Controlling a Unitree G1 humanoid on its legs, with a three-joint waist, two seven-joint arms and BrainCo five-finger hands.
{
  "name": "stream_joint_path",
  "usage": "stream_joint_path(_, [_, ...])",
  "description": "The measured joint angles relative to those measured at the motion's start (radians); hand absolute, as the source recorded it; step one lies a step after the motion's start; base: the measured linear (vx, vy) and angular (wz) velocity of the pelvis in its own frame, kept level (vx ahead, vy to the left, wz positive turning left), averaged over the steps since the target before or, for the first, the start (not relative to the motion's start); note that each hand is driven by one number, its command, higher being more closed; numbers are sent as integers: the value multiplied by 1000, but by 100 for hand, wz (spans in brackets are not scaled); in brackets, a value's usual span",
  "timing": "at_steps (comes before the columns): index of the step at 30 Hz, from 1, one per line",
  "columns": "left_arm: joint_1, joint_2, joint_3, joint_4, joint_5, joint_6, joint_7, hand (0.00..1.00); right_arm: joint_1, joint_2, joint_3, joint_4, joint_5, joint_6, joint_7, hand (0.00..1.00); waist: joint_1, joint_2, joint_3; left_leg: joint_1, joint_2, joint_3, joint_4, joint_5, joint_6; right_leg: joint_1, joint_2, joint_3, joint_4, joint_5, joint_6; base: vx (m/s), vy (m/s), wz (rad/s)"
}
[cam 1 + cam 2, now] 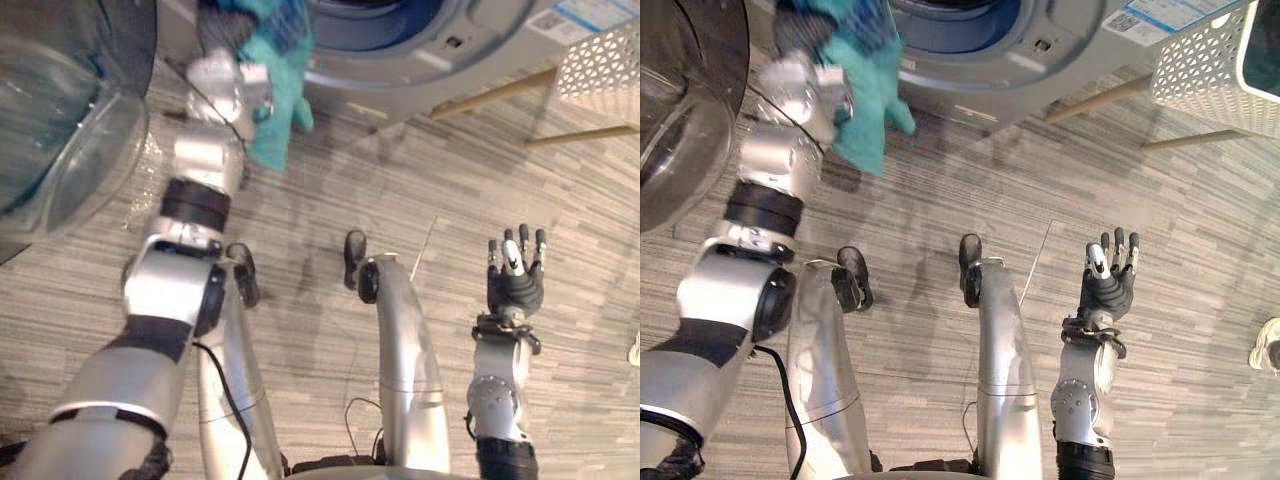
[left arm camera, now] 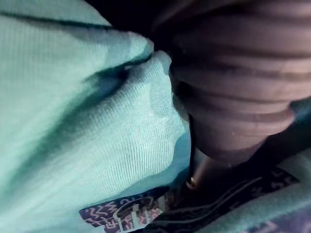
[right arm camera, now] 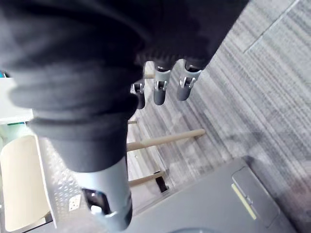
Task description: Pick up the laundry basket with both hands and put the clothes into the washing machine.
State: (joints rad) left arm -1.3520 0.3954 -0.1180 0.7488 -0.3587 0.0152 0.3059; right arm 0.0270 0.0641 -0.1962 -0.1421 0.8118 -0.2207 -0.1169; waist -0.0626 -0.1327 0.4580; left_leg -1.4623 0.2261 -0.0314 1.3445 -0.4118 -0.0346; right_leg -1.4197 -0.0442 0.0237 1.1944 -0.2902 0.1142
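Head views, looking down. Washing machine [image 1: 420, 60] lies at 12 o'clock, its blue-rimmed drum opening [image 1: 375, 25] facing the robot and its glass door [image 1: 60, 130] swung out of the way at 10 o'clock, so the mouth is free to load. Left arm reaches up toward 11 o'clock, bringing the left hand [image 2: 238, 97] to the lip of the opening. A teal garment [image 1: 280, 100] is bunched over the hand and hangs below it toward the floor [image 1: 400, 200], not yet inside the drum. The left wrist view has teal knit pressed against the dark ribbed cover, with a patterned cloth [image 2: 121, 213] beside it. The fingers are buried in fabric, nearly closed. Judgement: the load is carried high so it can be tipped or pushed through the mouth. Right hand [image 1: 515, 275] sits at 4 o'clock, well apart from the machine, fingers straight and spread, holding nothing, probably parked clear of the working arm. Laundry basket [image 1: 1200, 60], white lattice, stands at 2 o'clock just beside the machine, above pale wooden rails [image 1: 500, 90], with neither hand on it. The garment's hanging tail could catch on the rim.
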Motion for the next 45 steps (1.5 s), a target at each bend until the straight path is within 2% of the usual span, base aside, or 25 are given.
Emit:
stream_joint_path(4, [-106, 59, -11, -2, -9, -1, 2, 100, 27, 8, 2, 0, -3, 0, 15, 0, 4, 1, 5, -7, 1, 0, 0, 0, 0, -4, 0, -2, -7, 1, 2, -2, 19, -4])
stream_joint_path(9, [-186, 103, -95, -2, -119, 8, 10, 100, 95, 6, 0, -1, -17, -1, 32, 0, 24, 9, 11, -19, 3, 3, -8, -2, 4, -16, 4, -1, -19, 6, 3, -10, 9, -4])
stream_joint_path(13, [-219, 125, -161, -2, -221, 8, 50, 100, 113, 5, -5, -1, -19, 0, 34, 0, 28, 13, 15, -25, 4, 4, -8, -2, 5, -25, 5, 2, -19, 9, 2, -12, 6, -2])
stream_joint_path(17, [-302, 141, -248, -1, -324, 8, 98, 100, 144, 4, -66, -2, -19, 1, 34, 0, 41, 13, 15, -63, 4, 6, 5, 1, 10, -68, 5, 6, -3, 13, -1, -33, 9, -2])
stream_joint_path(21, [-331, 148, -275, -1, -389, 4, 143, 100, 158, 3, -83, -2, -19, 3, 34, 0, 38, 14, 16, -76, 4, 7, 17, 1, 10, -84, 5, 8, 11, 14, -2, -28, 7, -1])
stream_joint_path(24, [-360, 169, -295, -1, -398, -4, 183, 100, 162, 3, -84, -4, -19, 4, 35, 0, 24, 14, 16, -81, 4, 10, 17, 1, 10, -91, 1, 10, 13, 15, -3, -21, 6, 0])
stream_joint_path(27, [-397, 169, -307, -2, -398, -11, 198, 100, 189, 1, -106, -41, -18, 6, 38, 0, 23, 14, 16, -91, 1, 17, 18, 1, 10, -111, -9, 11, 27, 14, -5, -12, 5, 4])
stream_joint_path(30, [-402, 169, -307, -6, -398, -45, 219, 100, 193, -3, -132, -64, -17, 5, 55, 0, 18, 17, 20, -98, 1, 17, 25, 1, 10, -122, -11, 9, 40, 14, -6, 0, 0, 0])
stream_joint_path(37, [-402, 169, -307, -11, -398, -47, 229, 100, 214, -14, -152, -70, -15, 6, 57, 0, 15, 19, 21, -98, 0, 17, 28, 1, 10, -124, -15, 7, 50, 11, -11, -4, 3, 1])
stream_joint_path(41, [-405, 171, -313, -13, -397, -48, 259, 100, 215, -17, -152, -70, -6, 6, 68, 0, 7, 19, 21, -98, -2, 18, 35, 1, 10, -128, -22, 3, 64, 7, -18, -5, 5, 3])
stream_joint_path(45, [-422, 212, -393, -13, -321, -45, 303, 100, 215, -17, -150, -70, -1, 6, 80, 0, -6, 18, 21, -99, 1, 31, 43, 1, 10, -140, -21, 16, 75, 7, -17, -3, 1, -1])
